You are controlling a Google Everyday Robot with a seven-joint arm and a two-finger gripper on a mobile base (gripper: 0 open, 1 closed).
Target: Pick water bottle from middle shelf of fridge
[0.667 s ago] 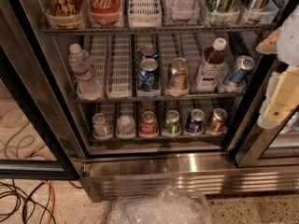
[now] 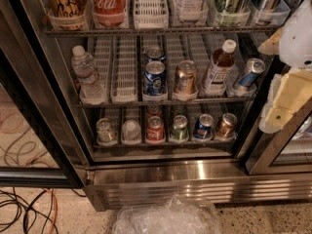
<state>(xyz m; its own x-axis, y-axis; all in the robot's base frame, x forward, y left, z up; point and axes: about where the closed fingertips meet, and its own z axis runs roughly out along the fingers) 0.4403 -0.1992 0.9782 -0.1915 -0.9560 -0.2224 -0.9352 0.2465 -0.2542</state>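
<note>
The water bottle (image 2: 87,74), clear and ribbed with a white cap, stands upright at the left end of the middle shelf (image 2: 126,82) of the fridge (image 2: 165,173). The same row holds a blue can (image 2: 155,77), a copper can (image 2: 185,78), a brown-liquid bottle (image 2: 218,68) and a tilted blue can (image 2: 248,72). My gripper (image 2: 285,89), white and pale yellow, hangs at the right edge of the view in front of the fridge's right side. It is far to the right of the water bottle and holds nothing that I can see.
The rack above holds a red Coca-Cola can (image 2: 108,1); the rack below holds small cans (image 2: 155,128). The dark-framed glass door (image 2: 29,130) stands open at left. Cables (image 2: 24,208) lie on the floor, and crumpled clear plastic (image 2: 168,218) lies before the steel base.
Almost nothing differs. The gripper stays at the right edge and the water bottle has not moved.
</note>
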